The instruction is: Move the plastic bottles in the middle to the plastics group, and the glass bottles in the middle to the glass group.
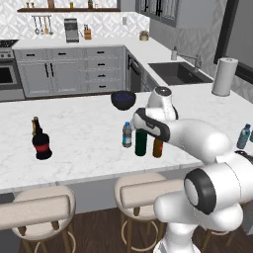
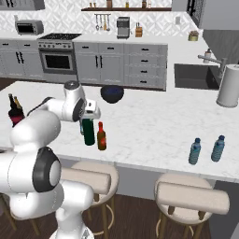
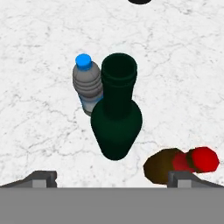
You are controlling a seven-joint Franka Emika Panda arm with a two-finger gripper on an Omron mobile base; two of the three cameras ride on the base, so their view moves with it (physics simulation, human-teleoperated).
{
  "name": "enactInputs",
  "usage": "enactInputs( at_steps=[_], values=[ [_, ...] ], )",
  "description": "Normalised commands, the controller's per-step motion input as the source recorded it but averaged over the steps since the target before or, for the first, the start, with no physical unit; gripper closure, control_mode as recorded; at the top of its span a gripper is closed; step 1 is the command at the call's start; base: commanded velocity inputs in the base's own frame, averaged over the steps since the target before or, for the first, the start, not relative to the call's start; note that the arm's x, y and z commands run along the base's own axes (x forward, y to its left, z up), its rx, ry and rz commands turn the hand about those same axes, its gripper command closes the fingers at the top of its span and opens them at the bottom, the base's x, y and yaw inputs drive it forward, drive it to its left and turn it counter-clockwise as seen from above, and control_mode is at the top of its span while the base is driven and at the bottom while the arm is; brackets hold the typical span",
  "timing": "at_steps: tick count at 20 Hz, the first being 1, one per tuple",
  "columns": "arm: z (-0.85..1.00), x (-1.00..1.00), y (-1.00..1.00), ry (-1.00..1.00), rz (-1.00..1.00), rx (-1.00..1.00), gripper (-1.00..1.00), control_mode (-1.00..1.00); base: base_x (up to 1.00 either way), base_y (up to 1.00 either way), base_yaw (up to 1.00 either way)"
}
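1. The pincer [image 3: 112, 177] hangs above the three middle bottles, its tips wide apart and holding nothing.
2. Right under it stands the dark green wine bottle [image 3: 116, 111], upright on the white marble bench [image 1: 84, 143].
3. The small water bottle [image 3: 87, 87] with a blue cap stands just beside the green one.
4. The brown bottle with a red top [image 3: 181, 164] stands close on the other side.
5. A dark blue bowl [image 1: 123, 100] sits farther back on the bench.
6. The round black bottle with a red label [image 1: 42, 144] and a slim brown bottle [image 1: 35, 126] stand together, well apart to the left.
7. Two light blue plastic bottles [image 2: 195, 151] stand well apart to the right.
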Motion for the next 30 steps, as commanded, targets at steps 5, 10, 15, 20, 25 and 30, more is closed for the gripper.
enactInputs(
  at_steps=[5,10,15,20,25,30],
  values=[
    [-0.06,0.15,0.0,0.0,0.01,0.0,-1.0,-1.0,0.0,0.0,0.0],
    [0.0,0.17,0.0,0.0,0.01,0.0,-1.0,-1.0,0.0,0.0,0.0],
    [-0.11,0.15,0.0,0.0,0.01,0.0,-1.0,-1.0,0.0,0.0,0.0],
    [-0.23,0.1,0.0,0.0,0.02,0.0,-1.0,-1.0,0.0,0.0,0.0],
    [-0.09,0.08,0.02,0.0,0.02,0.0,-1.0,-1.0,0.0,0.0,0.0],
    [-0.06,0.03,0.0,0.0,0.01,0.0,-1.0,-1.0,0.0,0.0,0.0]
  ],
)
